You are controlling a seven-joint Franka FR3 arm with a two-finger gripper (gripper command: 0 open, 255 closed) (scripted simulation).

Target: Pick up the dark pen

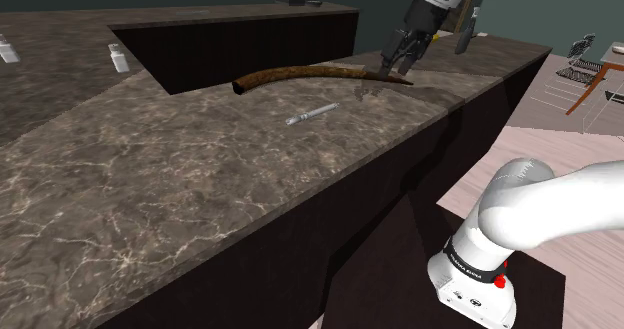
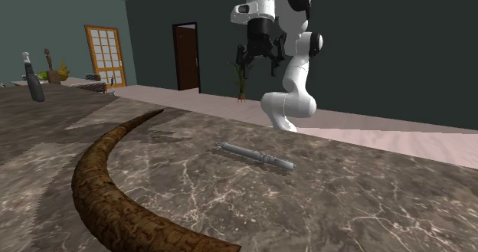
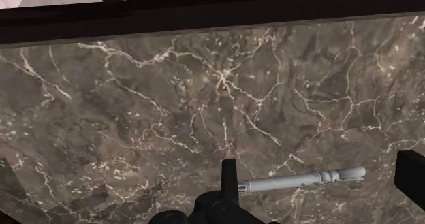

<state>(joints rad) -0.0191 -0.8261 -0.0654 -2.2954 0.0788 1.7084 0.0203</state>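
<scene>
A slim grey pen (image 1: 312, 113) lies flat on the dark marble counter (image 1: 180, 187), a little in front of a long curved brown horn (image 1: 320, 74). My black gripper (image 1: 395, 65) hangs in the air above the horn's thin end, up and to the shoulder view's right of the pen. The second exterior view has the gripper (image 2: 259, 55) well above the counter, with the pen (image 2: 254, 155) and the horn (image 2: 107, 174) below it. Seen from the wrist, the pen (image 3: 303, 182) lies below, between the spread fingers of the open, empty gripper (image 3: 320, 182).
A sunken dark recess (image 1: 230, 42) cuts into the counter behind the horn. Small bottles (image 1: 119, 57) stand on the far side of the counter, and a dark bottle (image 2: 32, 82) stands at the second exterior view's left. The counter's edge (image 1: 440, 127) drops off toward the stand.
</scene>
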